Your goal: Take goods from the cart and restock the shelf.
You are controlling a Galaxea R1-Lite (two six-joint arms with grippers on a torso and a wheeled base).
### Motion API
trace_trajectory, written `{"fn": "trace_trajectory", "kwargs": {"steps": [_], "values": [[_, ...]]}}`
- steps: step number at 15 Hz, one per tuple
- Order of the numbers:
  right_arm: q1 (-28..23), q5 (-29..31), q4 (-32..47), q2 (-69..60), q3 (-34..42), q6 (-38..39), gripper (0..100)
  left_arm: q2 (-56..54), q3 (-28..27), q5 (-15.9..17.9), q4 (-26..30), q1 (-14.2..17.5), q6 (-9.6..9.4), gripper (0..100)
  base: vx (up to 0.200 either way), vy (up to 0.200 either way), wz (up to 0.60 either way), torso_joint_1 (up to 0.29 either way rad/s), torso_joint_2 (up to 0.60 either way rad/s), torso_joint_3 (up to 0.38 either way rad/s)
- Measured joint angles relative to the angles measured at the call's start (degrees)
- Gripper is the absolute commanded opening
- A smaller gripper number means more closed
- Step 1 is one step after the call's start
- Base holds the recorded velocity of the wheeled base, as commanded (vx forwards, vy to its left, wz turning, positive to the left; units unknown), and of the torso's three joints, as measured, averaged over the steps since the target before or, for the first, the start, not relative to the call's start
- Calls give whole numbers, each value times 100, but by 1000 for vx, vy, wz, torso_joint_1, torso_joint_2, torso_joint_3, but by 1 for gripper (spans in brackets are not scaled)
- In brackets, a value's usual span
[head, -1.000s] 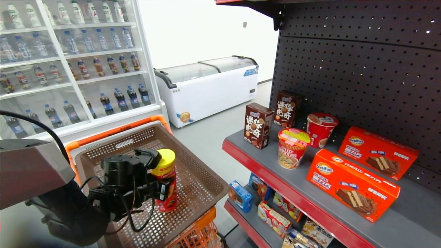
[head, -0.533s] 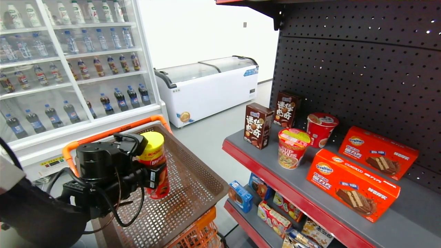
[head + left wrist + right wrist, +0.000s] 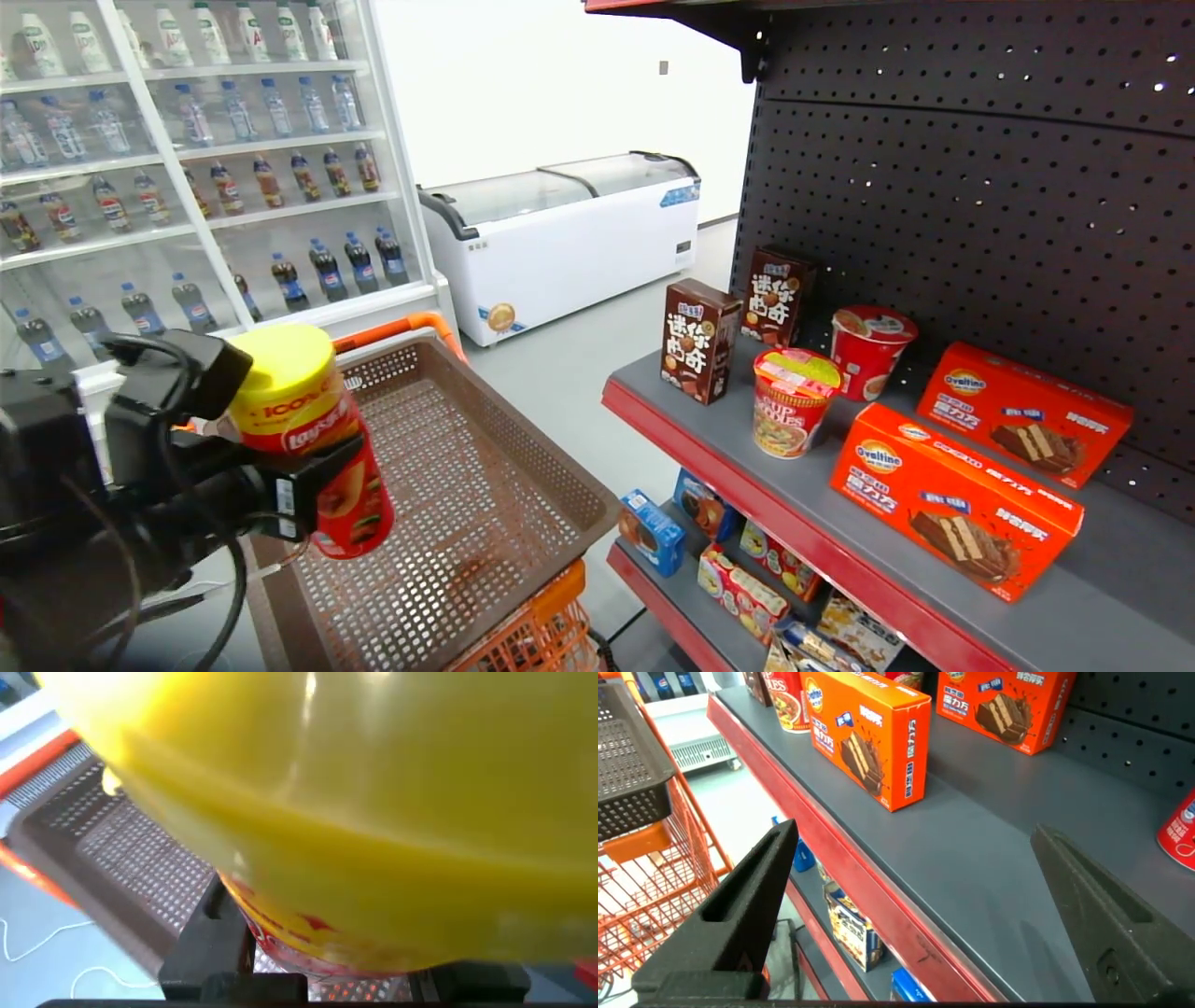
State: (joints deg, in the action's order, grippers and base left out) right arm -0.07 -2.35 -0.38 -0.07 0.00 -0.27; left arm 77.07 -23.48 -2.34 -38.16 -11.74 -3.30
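A red canister point(image 3: 347, 499) with a yellow lid is clamped upright in my left gripper point(image 3: 280, 448), held above the near left rim of the cart's brown mesh basket point(image 3: 523, 448). In the left wrist view the canister's yellow lid point(image 3: 355, 793) looms close, with the basket point(image 3: 121, 849) below it. The grey shelf point(image 3: 1111, 597) with a red front edge stands to the right. My right gripper point(image 3: 924, 924) hangs open in front of the shelf board point(image 3: 990, 868), nothing between its fingers.
On the shelf stand two brown boxes point(image 3: 698, 341), two noodle cups point(image 3: 792, 399) and two orange boxes point(image 3: 952, 499). Lower shelves hold small packages point(image 3: 653, 530). A drinks fridge point(image 3: 187, 168) and a chest freezer point(image 3: 569, 233) stand behind the cart.
My left gripper has lifted the canister up out of the basket and drawn it left, closer to the head camera. The shelf goods have not moved.
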Motion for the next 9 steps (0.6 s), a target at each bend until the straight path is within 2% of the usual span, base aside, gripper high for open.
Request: {"fn": "trace_trajectory", "kwargs": {"steps": [2,6,9], "values": [[-4,1,0,0,0,-2,100,-750,146,27,461,116,90,0,0,0,0,0,0,0],[0,0,0,0,0,-2,100,-2283,286,46,2171,334,128,0,0,0,0,0,0,0],[0,0,2,0,0,0,100,-3256,686,38,2606,375,139,0,0,0,0,0,0,0]]}}
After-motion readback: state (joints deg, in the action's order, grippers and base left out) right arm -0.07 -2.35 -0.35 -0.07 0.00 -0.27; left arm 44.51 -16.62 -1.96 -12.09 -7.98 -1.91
